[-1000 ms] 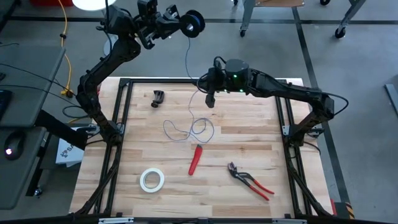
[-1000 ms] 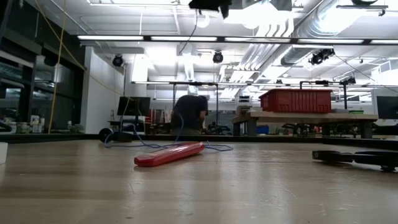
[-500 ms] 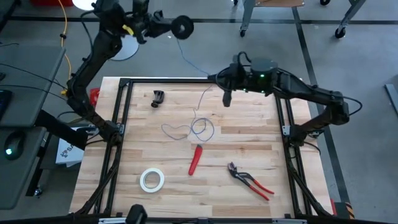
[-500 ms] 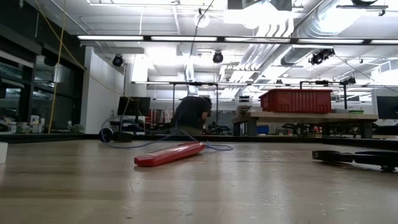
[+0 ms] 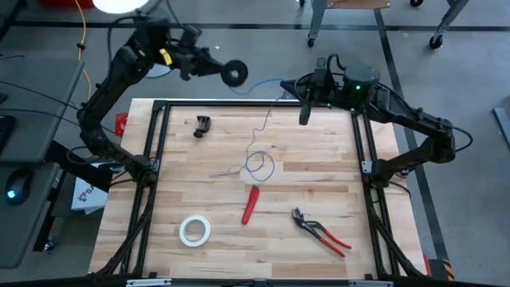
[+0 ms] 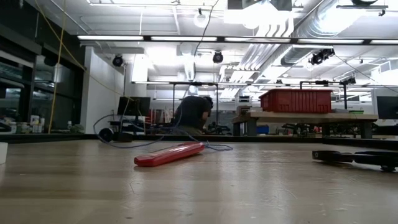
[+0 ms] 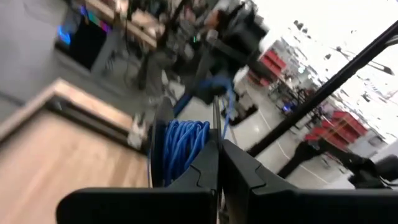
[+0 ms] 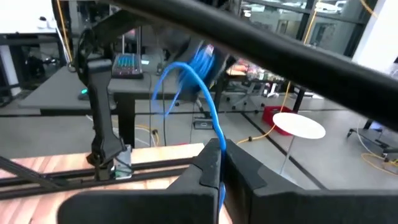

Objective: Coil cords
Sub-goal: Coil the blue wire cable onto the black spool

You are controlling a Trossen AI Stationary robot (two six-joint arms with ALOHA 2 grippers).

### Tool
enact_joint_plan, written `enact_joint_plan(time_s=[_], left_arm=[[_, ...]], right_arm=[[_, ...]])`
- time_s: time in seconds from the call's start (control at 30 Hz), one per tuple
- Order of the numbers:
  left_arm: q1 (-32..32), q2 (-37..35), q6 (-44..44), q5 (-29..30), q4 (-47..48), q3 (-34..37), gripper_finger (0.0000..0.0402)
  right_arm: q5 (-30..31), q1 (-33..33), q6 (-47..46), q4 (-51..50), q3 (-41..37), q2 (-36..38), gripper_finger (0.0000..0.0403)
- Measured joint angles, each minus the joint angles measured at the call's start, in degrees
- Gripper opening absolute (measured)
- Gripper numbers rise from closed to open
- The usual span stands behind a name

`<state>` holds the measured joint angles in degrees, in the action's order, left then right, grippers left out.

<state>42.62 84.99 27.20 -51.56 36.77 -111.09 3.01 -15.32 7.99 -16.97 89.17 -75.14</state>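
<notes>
- In the high view we could barely follow the thin blue wire (image 5: 259,135) where it crossed the grey floor; its loose loops near the tabletop (image 5: 319,191) middle showed better.
- In the low view both arms were out of frame; only a dark strand hung down from above, and a person bent over far behind the tabletop.
- The left end effector (image 5: 217,67) hung beyond the tabletop's far edge, over the floor, fingers pressed together on the black spool (image 5: 234,73); the left wrist view showed blue windings on the spool (image 7: 180,149) right at the fingers.
- The right end effector (image 5: 304,112) stood at the far edge, right of centre, jaws pinching the wire, which the right wrist view showed arching out from between its fingertips (image 8: 214,158).
- The wire's long run led from the spool across to the right end effector, then down toward the loops.
- The red tool (image 5: 250,204), white tape roll (image 5: 194,230), red-handled pliers (image 5: 319,232) and small black clamp (image 5: 203,126) lay well apart, with bare wood between.
</notes>
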Motion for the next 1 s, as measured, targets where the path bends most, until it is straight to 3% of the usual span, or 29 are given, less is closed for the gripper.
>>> enact_joint_plan(time_s=[0.2, 0.33, 0.67, 1.0], left_arm=[[-5.76, 3.58, 1.62, -0.53, 3.38, 0.02, 0.0000], [-9.85, 6.21, 4.45, -4.14, 1.09, 0.02, 0.0000], [-14.59, 9.77, 19.98, -11.39, -20.89, 0.02, 0.0000], [-18.25, 11.57, 25.58, -11.21, -26.60, 0.00, 0.0000]], right_arm=[[-2.61, -1.57, 0.00, 1.39, 0.02, 0.45, 0.0000], [-3.29, -1.96, -0.16, 1.49, 0.02, 0.40, 0.0000], [-3.48, -1.91, -0.18, 1.45, 0.02, 0.88, 0.0000], [-3.73, -1.93, -2.36, 3.73, 0.02, 0.47, 0.0000]])
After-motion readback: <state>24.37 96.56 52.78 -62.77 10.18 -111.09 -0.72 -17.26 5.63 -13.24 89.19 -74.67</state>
